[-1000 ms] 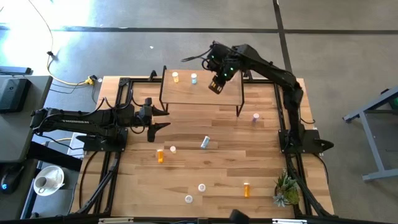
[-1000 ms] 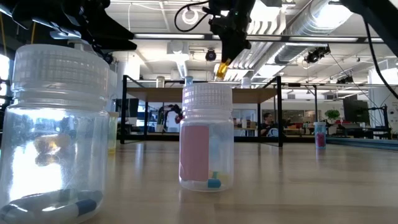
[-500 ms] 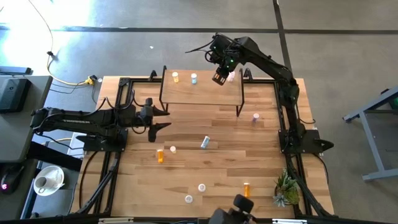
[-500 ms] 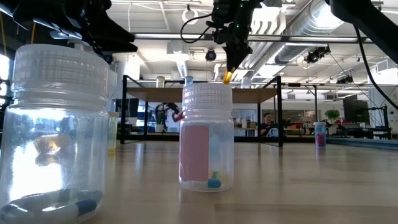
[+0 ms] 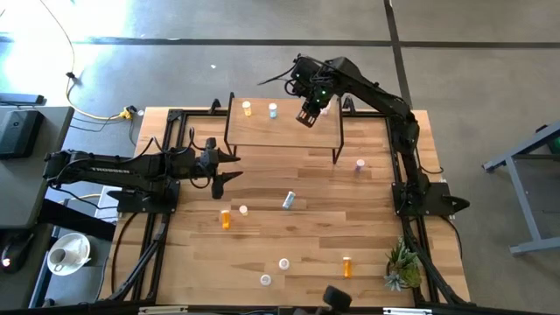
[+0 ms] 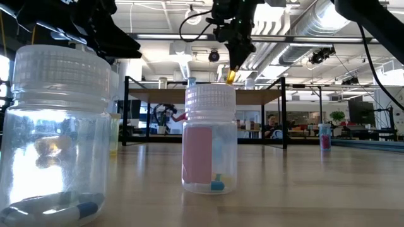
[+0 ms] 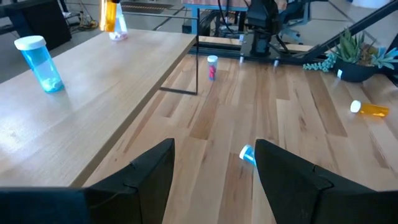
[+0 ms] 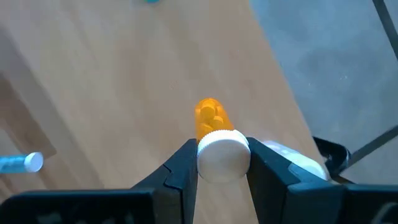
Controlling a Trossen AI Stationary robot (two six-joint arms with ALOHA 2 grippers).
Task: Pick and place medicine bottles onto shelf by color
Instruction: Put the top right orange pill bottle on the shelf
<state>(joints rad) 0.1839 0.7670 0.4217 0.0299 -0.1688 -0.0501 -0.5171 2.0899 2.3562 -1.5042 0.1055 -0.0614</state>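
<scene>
Orange bottle [image 8: 212, 130] clamped by its cap in my right pincer [image 5: 305, 116], hanging above the shelf [image 5: 284, 131] near its far right end. I'm holding it cap-up so it lands standing. Left pincer [image 7: 212, 171] waits with fingers apart over the tabletop [image 5: 306, 219], beside the shelf's left end.

I note a grey concrete floor [image 5: 131, 35], exposed silver ceiling ducts [image 6: 303, 25], and a potted green plant [image 5: 402, 267].
</scene>
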